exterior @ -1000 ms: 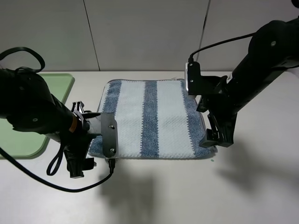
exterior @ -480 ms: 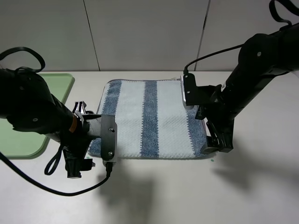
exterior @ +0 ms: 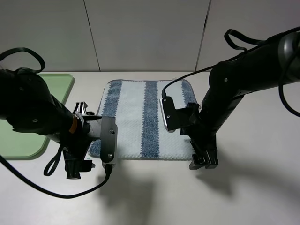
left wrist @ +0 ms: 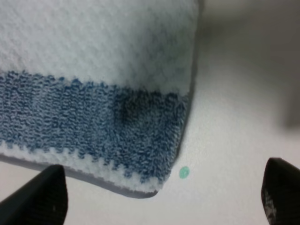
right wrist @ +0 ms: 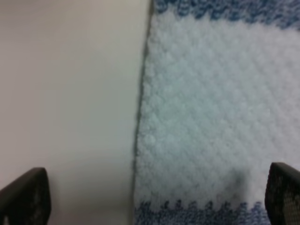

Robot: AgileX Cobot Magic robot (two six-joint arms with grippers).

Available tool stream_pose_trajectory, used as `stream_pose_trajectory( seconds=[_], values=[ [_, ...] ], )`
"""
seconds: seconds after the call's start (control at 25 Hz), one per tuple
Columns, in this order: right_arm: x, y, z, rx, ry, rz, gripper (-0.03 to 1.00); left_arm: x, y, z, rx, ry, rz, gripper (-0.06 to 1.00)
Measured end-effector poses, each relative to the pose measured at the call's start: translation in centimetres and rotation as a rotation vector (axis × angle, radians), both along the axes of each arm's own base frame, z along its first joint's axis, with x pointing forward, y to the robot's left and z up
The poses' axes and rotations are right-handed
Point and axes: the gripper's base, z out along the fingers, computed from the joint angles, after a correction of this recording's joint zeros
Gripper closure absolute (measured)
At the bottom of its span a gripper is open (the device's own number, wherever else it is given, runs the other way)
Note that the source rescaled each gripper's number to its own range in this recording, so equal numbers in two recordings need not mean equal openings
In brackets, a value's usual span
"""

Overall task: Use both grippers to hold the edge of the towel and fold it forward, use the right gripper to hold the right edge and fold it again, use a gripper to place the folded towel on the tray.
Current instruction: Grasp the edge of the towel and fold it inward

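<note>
Square terry towel, striped blue-grey and whitish, lies flat on the white tabletop, apart from the pale green plastic tray at the left. Your left end effector hangs spread over the towel's near left corner. Your right end effector, also spread, straddles the thin grey piped hem along the near edge. Neither pinches cloth. If you close at the corner, you may catch only piping, which slips out. Unequal bites would skew the fold, and fingers set too low could drag the towel.
</note>
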Motion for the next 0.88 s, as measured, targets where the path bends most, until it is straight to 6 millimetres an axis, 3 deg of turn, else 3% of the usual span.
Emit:
stream_pose_trajectory(
  seconds=[0.88],
  values=[
    [0.5,-0.3,-3.2,-0.09,0.024,-0.002,-0.03,0.0,-0.1,-0.2,-0.01,-0.003,-0.01,0.12]
  ],
)
